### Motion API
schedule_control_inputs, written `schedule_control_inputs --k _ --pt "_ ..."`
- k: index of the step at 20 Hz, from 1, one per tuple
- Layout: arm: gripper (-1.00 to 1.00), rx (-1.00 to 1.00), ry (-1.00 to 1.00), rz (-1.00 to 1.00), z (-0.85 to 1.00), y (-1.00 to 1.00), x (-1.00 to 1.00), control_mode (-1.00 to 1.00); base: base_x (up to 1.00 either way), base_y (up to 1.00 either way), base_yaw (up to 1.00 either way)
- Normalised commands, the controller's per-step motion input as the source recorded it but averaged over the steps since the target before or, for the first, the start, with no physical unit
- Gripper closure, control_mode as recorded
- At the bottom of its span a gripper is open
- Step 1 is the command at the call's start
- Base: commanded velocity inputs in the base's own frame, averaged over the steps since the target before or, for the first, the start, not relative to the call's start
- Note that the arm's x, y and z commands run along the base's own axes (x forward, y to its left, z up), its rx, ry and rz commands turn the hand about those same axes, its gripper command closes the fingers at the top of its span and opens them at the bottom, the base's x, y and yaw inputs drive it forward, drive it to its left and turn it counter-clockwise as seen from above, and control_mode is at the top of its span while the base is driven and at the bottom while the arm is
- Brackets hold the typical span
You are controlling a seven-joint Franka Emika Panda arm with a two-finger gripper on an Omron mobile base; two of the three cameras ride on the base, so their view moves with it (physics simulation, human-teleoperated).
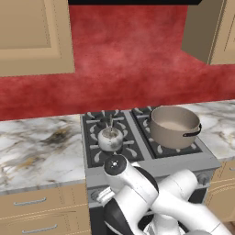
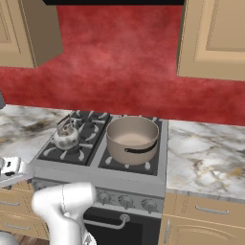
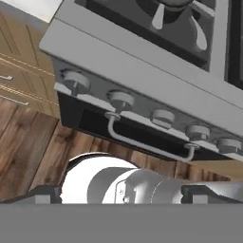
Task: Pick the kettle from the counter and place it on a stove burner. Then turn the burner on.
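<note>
**Polished metal, veined marble, grained wood**

The kettle (image 1: pixel 110 138) is shiny silvery metal with bright highlights. The pot (image 1: pixel 174 126) beside it has a matt tan finish, smooth, with dark handles. The stove burner (image 1: pixel 110 137) sits under a black matt grate with pale grey prongs. The stove's front panel (image 3: pixel 142 80) and knobs (image 3: pixel 120 99) look like brushed grey metal. The table (image 1: pixel 36 151) is glossy veined marble over tan wood drawers (image 1: pixel 41 206). The floor (image 3: pixel 28 152) shows brown grained wood. The wall (image 1: pixel 124 59) is rough, mottled red.
</note>
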Motion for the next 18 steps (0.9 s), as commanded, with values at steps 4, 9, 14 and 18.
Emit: schedule_control_inputs --k 4,9,14,18 --pt "-1.0 -0.09 0.04 0.27 -1.0 0.09 0.0 -1.0 0.0 0.0 0.0" --pt "-1.0 -0.07 -0.04 0.35 -1.0 0.27 -0.23 -1.0 0.0 0.0 0.0" --pt "-1.0 0.0 -0.28 0.36 -0.69 0.24 -0.46 -1.0 0.0 0.0 0.0" --pt "-1.0 0.09 -0.56 0.25 -0.01 -0.06 -0.58 -1.0 0.0 0.0 0.0"
